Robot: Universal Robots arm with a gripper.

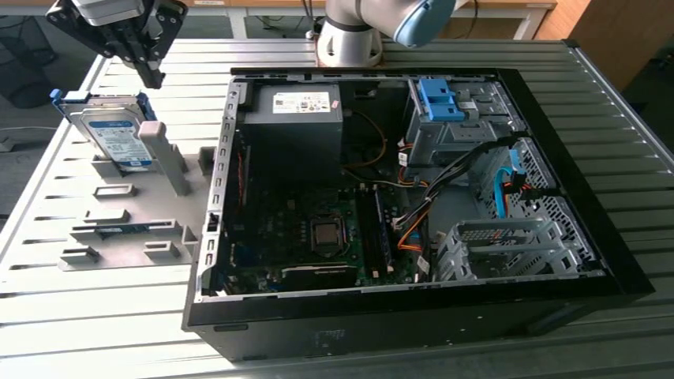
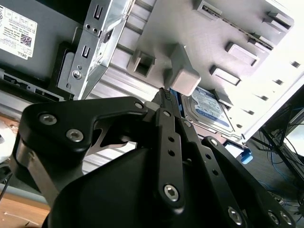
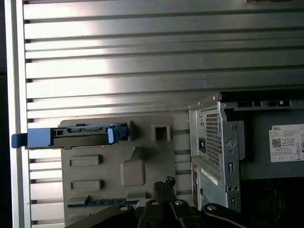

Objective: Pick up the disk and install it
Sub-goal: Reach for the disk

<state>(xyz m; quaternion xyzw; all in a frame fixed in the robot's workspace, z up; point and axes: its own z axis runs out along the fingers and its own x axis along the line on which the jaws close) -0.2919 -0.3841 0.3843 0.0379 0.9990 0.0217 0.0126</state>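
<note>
Slatted metal table (image 1: 106,316), grey holder (image 1: 139,207), open computer case (image 1: 421,325)

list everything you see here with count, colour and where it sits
disk: one, silver in blue frame, standing on the holder
holder: one, grey, on the table, exterior view's left of the case
case: one, black, open, mid table
power supply: one, grey, inside the case
clip: one, blue, inside the case
board: one, dark, case floor
table: one, silver, slatted
arm: one, silver and blue, behind the case
gripper: one, black, shut, near the disk, apart from it
</note>
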